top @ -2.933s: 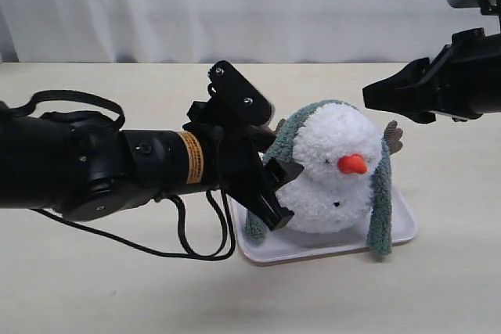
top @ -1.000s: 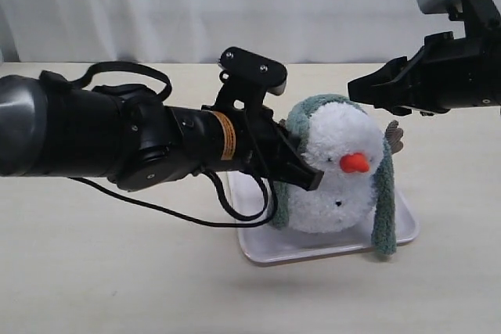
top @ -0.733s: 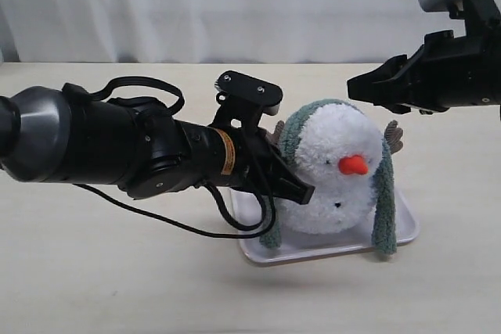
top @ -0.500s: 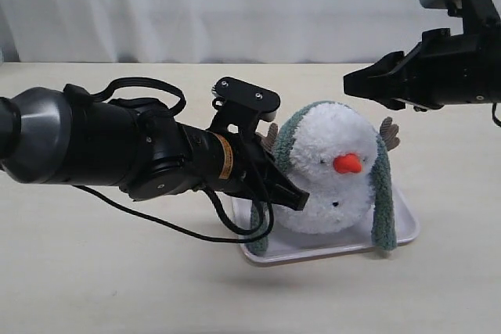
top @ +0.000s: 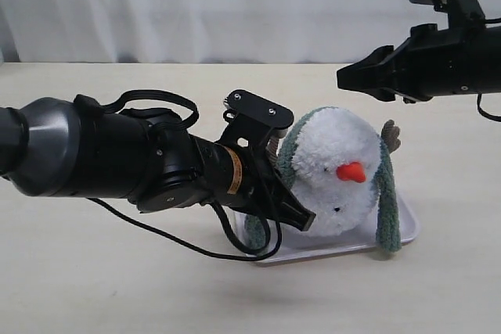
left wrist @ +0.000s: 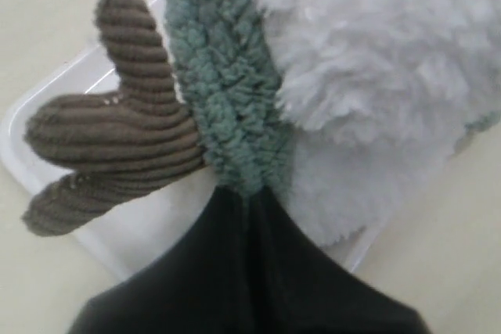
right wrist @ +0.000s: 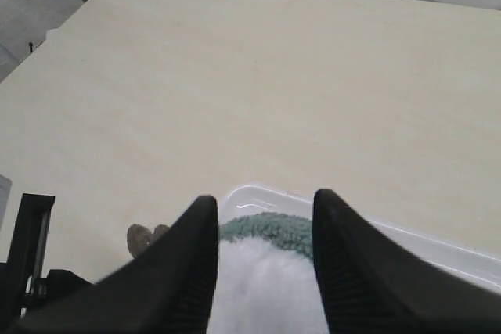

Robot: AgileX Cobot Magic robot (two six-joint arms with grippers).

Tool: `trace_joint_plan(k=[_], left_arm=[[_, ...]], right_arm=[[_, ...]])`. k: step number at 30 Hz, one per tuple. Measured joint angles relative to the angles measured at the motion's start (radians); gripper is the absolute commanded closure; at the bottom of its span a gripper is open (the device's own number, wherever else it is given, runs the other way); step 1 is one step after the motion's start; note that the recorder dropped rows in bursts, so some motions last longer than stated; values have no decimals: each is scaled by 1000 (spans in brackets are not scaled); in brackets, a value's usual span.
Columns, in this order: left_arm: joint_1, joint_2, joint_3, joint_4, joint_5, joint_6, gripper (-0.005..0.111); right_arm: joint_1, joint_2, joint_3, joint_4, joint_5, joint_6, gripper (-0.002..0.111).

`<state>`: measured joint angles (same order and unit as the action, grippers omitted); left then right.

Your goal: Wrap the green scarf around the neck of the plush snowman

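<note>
Nearest to me, the left gripper (top: 301,219) is reaching in low from the left, its jaws clenched on one end of the green scarf (top: 283,152). In the left wrist view the fuzzy sage strip is running straight out of the closed black tips. It is lying against the white fluff, with a brown corduroy twig arm (left wrist: 109,138) just beside it.

The relation I'm steering by is the scarf's long axis. It is arching up from those jaws, over the crown of the plush snowman (top: 337,185), and down the opposite side. There the free end is dangling past the rim of the white tray (top: 409,228) toward the counter (top: 117,287). So the band is riding on the head, above the neck, which I'm not able to pick out under the pile. I'm judging that the held end needs carrying across the front beneath the orange cone nose (top: 352,171), and the left arm is much the nearer one for that.

The knit is looking soft and limp, likely to drag on the plush rather than slide. The snowman is looking light and squashy, so a pull could tip it on the smooth, hard tray.

Farther back and higher, the right gripper (top: 350,80) is hovering beyond the head, jaws released and empty. Its wrist view is showing the two dark fingers (right wrist: 192,263) parted, with the scarf-covered crown below them. A pale curtain (top: 235,5) is hanging behind.
</note>
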<state>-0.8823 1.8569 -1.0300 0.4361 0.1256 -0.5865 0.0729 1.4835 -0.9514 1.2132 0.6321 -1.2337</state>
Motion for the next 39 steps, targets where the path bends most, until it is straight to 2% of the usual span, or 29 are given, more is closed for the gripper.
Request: trace_joint_plan(k=[3,6,13,16,21,25,30,33,39], left_arm=[[0,0,0,0,2,4,107],[0,0,0,0,2,13,107],[0,0,0,5,-4,37,107],[0,-2,0,11,-11,40,107],[0,-2,0,18,-15,40,107],[0,-2,0,22,-15,68,107],[0,-2,0,26,-21,189,107],[0,-2,0,26,-36,271,107],[0,-2,0,26,-81,343,107]], right_arm=[[0,23,-4,0,-6,46,71],[0,59,-40,-69,-6,180,71],[0,88,-189,-537,69,513,71],[0,75,-205,-633,83,571,71],[0,111,-252,-620,129,613,71],[0,213,-386,-565,281,646,74],[0,339,-523,-576,450,710,86],[0,386,-562,-593,515,721,88],[0,446,-579,-615,533,721,88]])
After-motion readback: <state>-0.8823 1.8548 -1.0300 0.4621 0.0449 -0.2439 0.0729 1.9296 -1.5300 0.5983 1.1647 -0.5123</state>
